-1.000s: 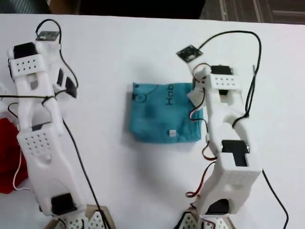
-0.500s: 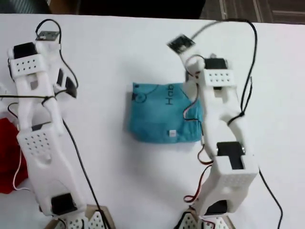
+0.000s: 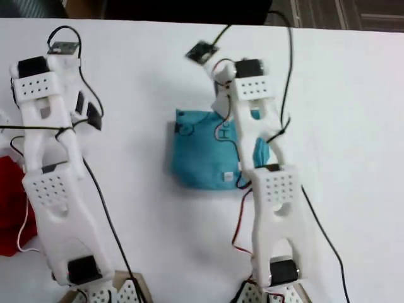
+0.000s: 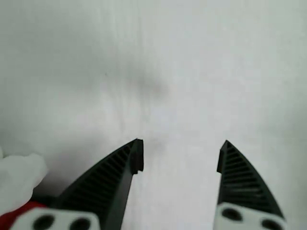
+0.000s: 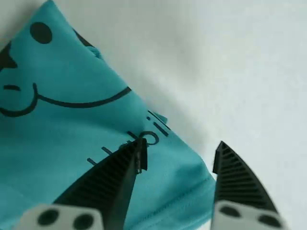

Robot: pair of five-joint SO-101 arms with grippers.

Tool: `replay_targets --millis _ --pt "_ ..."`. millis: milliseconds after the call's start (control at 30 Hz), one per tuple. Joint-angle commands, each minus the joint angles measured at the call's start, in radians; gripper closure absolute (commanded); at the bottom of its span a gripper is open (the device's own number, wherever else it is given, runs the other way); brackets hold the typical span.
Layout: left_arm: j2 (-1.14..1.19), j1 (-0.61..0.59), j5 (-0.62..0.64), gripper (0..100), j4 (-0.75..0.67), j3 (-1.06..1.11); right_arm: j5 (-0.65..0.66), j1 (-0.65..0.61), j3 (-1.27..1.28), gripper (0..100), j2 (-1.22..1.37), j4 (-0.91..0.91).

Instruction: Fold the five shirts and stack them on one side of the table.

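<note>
1 teal shirt lies folded. My right fingers gape above its edge, my left fingers gape empty well apart from it, and the red shirt beyond looks not yet folded.

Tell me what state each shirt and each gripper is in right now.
Teal shirt: folded, lying flat on the table.
Red shirt: bunched up, unfolded, at the table's edge.
Left gripper: open, empty, over bare table.
Right gripper: open, empty, straddling the teal shirt's edge.

likely robotics lab bench: white table, printed arms (loose wiring)
</note>
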Motion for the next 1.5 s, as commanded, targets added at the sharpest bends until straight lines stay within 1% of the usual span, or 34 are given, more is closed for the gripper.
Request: replay_targets --millis 0,133,200,300,400,600,733,800,833,933,967,1000,1033,1100,1167,1233,1367,1467 --pt "-0.071 -0.012 -0.003 73 0.011 -0.004 0.121 -0.025 -0.155 75.8 0.091 0.070" --pt "-0.071 -0.012 -0.003 73 0.011 -0.004 0.236 -0.019 -0.164 75.7 0.148 0.079" --pt "-0.071 -0.012 -0.003 73 0.011 -0.004 0.262 -0.018 -0.161 75.6 0.154 0.087" --pt "-0.071 -0.012 -0.003 73 0.011 -0.004 0.269 -0.021 -0.149 75.5 0.148 0.099" --pt "-0.071 -0.012 -0.006 73 0.011 -0.004 0.270 -0.024 -0.077 75.4 0.142 0.101" --pt "-0.071 -0.008 -0.006 73 0.011 -0.004 0.278 -0.010 0.048 67.5 0.122 0.101" --pt "-0.071 -0.006 -0.003 73 0.011 -0.004 0.278 0.007 0.052 67.7 0.122 0.101" --pt "-0.071 -0.006 -0.003 73 0.011 -0.004 0.285 0.013 0.052 71.0 0.120 0.101" --pt "-0.071 -0.006 -0.003 73 0.011 -0.004 0.292 0.019 0.052 75.5 0.120 0.101" --pt "-0.071 -0.008 -0.005 73 0.012 -0.004 0.290 0.041 0.052 97.4 0.120 0.101" --pt "-0.071 -0.008 -0.005 73 0.012 -0.004 0.285 0.053 0.052 98.9 0.120 0.101" --pt "-0.071 -0.008 -0.005 73 0.012 -0.004 0.284 0.067 0.052 95.7 0.120 0.101" --pt "-0.071 -0.008 -0.005 73 0.012 -0.004 0.284 0.087 0.052 95.4 0.117 0.101" --pt "-0.071 -0.008 -0.003 73 0.012 -0.004 0.284 0.128 0.051 98.3 0.114 0.101" --pt "-0.071 -0.006 -0.003 73 0.012 -0.004 0.282 0.173 0.051 97.8 0.114 0.101" --pt "-0.071 -0.006 -0.003 73 0.012 -0.004 0.247 0.216 0.051 97.8 0.114 0.101" --pt "-0.071 -0.006 -0.003 73 0.009 -0.004 0.106 0.288 0.043 97.8 0.111 0.101" --pt "-0.071 -0.006 -0.003 73 0.009 -0.004 -0.031 0.341 0.075 97.8 0.082 0.102"
